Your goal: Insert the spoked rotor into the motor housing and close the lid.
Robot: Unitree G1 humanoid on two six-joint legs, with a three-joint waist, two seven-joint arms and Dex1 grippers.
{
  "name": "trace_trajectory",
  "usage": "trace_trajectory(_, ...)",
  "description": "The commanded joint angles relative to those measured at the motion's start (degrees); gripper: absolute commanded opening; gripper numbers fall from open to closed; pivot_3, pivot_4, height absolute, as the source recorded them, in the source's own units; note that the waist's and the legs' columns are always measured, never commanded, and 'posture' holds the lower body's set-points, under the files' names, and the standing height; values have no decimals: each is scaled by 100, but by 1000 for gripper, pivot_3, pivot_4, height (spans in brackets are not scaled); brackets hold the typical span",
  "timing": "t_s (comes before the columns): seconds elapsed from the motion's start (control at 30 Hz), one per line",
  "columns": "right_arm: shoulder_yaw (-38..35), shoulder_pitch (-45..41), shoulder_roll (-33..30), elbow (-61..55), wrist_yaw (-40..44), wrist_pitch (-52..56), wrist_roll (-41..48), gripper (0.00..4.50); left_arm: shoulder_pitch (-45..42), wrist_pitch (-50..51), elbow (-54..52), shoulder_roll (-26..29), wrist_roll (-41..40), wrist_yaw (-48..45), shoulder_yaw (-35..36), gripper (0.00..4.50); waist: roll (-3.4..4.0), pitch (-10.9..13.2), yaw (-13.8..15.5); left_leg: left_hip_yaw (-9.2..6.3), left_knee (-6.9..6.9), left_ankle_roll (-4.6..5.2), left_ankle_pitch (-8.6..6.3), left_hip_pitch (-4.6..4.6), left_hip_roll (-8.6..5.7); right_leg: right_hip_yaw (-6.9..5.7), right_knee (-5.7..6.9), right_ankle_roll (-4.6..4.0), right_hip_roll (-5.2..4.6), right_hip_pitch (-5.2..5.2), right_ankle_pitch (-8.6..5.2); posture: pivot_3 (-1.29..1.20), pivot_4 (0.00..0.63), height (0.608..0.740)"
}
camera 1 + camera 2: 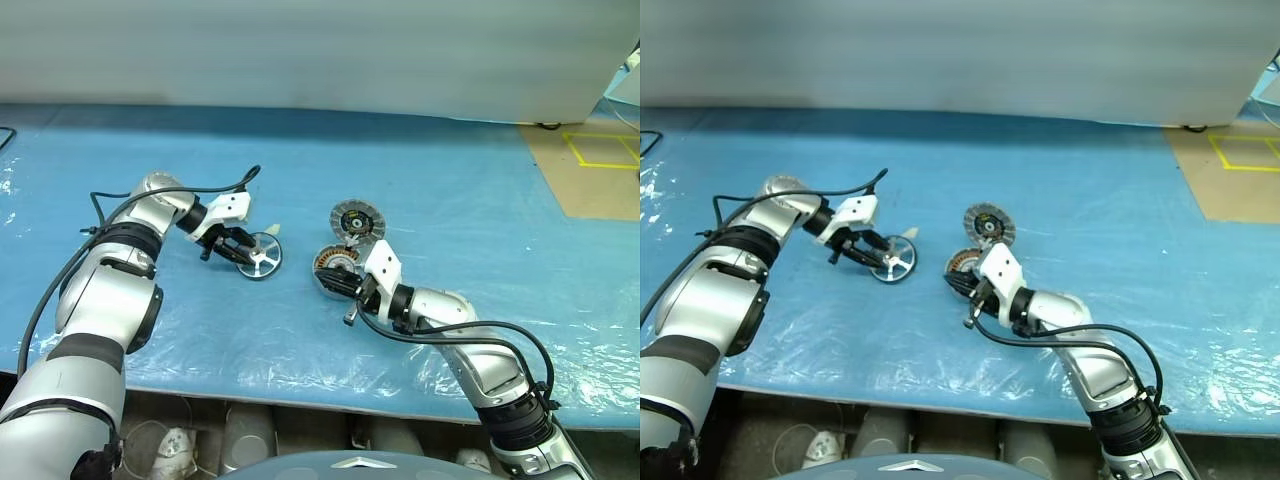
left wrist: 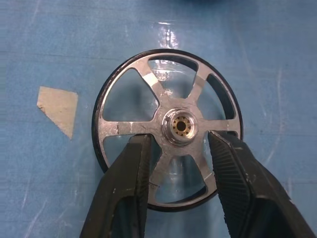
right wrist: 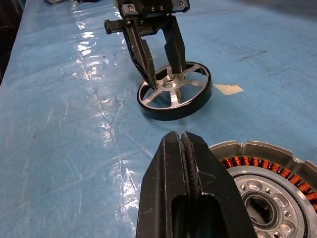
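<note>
The motor housing (image 3: 265, 191), copper windings inside and no rotor, lies just beside the right gripper (image 3: 185, 148), pressed together. The left gripper (image 2: 178, 144) straddles the spoked rotor's (image 2: 168, 129) hub, fingers spread.

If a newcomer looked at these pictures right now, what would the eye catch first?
First, the left gripper with its open fingers set on either side of the hub of the spoked rotor, which hangs tilted above the blue table cover. Next, to its right, the motor housing with copper windings beside the shut right gripper, and the lid just behind.
</note>
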Motion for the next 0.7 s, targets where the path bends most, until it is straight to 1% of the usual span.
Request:
trace_trajectory(0.03,-13,4,12,-104,-30,-111,-3,0,-108,65,12,-19,42,1,143,1928,-1,1,0,0,0,0,0,0,0,0,0,0,0,0,0,0,150,740)
trace_trajectory(0.23,-39,0,-2,-107,-25,-119,-34,0,-104,-93,26,-14,263,145,119,1928,-1,1,0,-1,-1,0,0,-1,0,-1,-2,0,0,0,0,0,150,740)
trace_trajectory(0.27,-45,-10,1,-111,-27,-117,-36,0,-114,-96,38,-16,303,169,112,1558,-1,1,0,-1,-1,0,0,-1,0,-1,-2,0,0,0,0,0,150,740)
trace_trajectory(0.33,-49,-33,12,-93,-31,-121,-44,0,-132,-99,52,-23,323,203,141,1167,-1,1,4,-1,-1,0,0,1,0,0,-1,0,0,0,0,0,150,740)
trace_trajectory(0.7,-13,-84,11,-20,-7,-162,-116,0,-150,-1,13,-10,210,-76,311,1159,-1,1,3,-1,0,0,0,0,0,0,0,0,0,0,0,0,150,740)
